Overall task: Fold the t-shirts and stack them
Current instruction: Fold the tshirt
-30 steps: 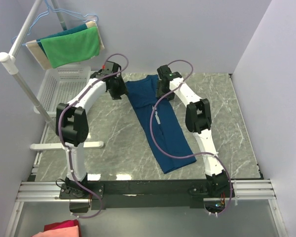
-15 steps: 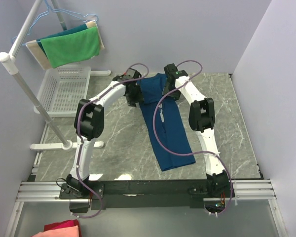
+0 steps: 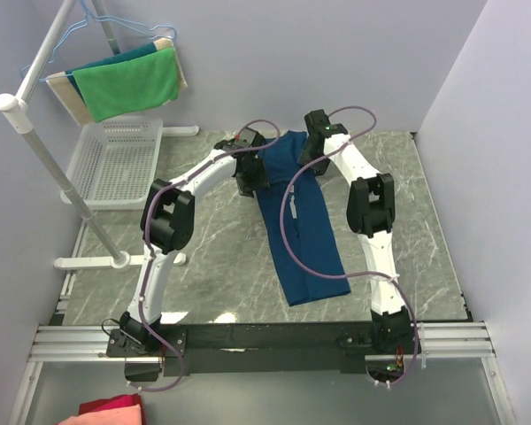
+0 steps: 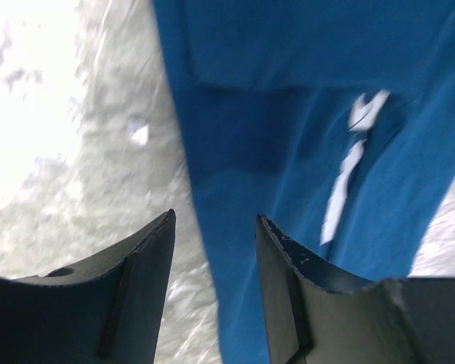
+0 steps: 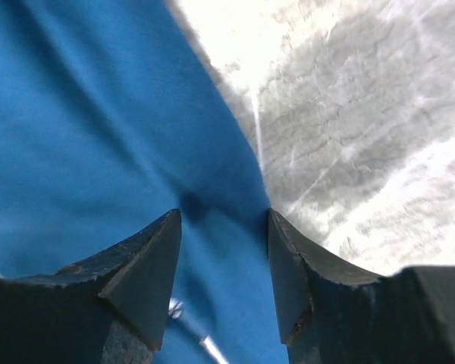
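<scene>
One navy t-shirt point(image 3: 305, 232) lies on the marble table point(image 3: 212, 239) as a long narrow strip running from the far middle toward the near right. My left gripper point(image 3: 251, 175) hangs over the strip's far left edge. In the left wrist view the gripper point(image 4: 214, 220) is open, and the t-shirt point(image 4: 288, 114) has its edge running between the fingers. My right gripper point(image 3: 309, 163) is over the far right edge. Its wrist view shows it point(image 5: 223, 215) open over the creased blue cloth point(image 5: 98, 129), with bare marble to the right.
A white basket point(image 3: 115, 164) sits at the far left by a white rack point(image 3: 44, 159). A green cloth point(image 3: 128, 81) hangs on the rack, whose foot point(image 3: 119, 259) rests on the table's left side. A red cloth point(image 3: 111, 412) lies below the near rail.
Both arms have swung to the right along the far end. The t-shirt's far end has shifted right and narrowed. The right jaws have closed a little.
</scene>
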Action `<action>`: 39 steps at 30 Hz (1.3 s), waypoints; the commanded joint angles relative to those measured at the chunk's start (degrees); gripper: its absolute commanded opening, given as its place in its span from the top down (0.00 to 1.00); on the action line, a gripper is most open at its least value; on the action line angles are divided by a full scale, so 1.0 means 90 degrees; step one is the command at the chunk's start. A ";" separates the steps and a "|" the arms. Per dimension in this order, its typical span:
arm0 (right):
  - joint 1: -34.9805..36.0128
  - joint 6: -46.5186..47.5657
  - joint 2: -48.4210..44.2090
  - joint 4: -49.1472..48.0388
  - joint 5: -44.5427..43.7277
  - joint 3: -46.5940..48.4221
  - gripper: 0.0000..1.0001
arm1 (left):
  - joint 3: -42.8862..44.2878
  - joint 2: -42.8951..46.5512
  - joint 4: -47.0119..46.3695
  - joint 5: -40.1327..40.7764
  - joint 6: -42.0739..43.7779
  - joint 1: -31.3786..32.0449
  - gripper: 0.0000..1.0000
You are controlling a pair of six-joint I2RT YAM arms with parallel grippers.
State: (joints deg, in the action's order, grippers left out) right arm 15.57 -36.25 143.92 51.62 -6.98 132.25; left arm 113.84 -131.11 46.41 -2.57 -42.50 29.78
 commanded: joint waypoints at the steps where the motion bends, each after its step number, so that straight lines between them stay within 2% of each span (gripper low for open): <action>1: -0.0031 0.0160 -0.1273 -0.0804 -0.0015 0.0061 0.42 | 0.0524 -0.0275 -0.0703 -0.0153 -0.0151 0.0002 0.47; 5: -0.0031 0.0375 -0.1537 -0.0540 0.0014 0.0199 0.41 | 0.0652 -0.0549 -0.0957 -0.0621 -0.0238 0.0012 0.47; 9: -0.0031 0.0444 -0.1781 -0.0364 0.0004 -0.0113 0.41 | 0.0680 -0.0871 -0.1212 -0.0935 -0.0346 0.0050 0.47; 13: -0.0031 0.0502 -0.2006 -0.0276 0.0053 -0.0562 0.43 | 0.1265 -0.1291 -0.0793 -0.0643 -0.0278 0.0060 0.48; 22: -0.0031 0.0580 -0.2514 -0.0188 0.0044 -0.1363 0.44 | 0.1491 -0.1448 -0.0079 0.0607 -0.0297 -0.0125 0.47; 29: -0.0031 0.0561 -0.2485 0.0017 -0.0035 -0.1276 0.45 | 0.1569 -0.1506 -0.0147 0.0569 -0.0219 -0.0564 0.47; 39: -0.0031 0.0522 -0.2543 0.0290 -0.0161 -0.1266 0.47 | 0.2087 -0.1790 -0.0479 0.0168 0.0278 -0.0809 0.46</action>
State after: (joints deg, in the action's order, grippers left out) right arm 15.53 -31.68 125.36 52.40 -6.57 119.68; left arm 131.24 -145.43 42.50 -1.56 -43.88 23.16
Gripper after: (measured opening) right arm 0.538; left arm 0.538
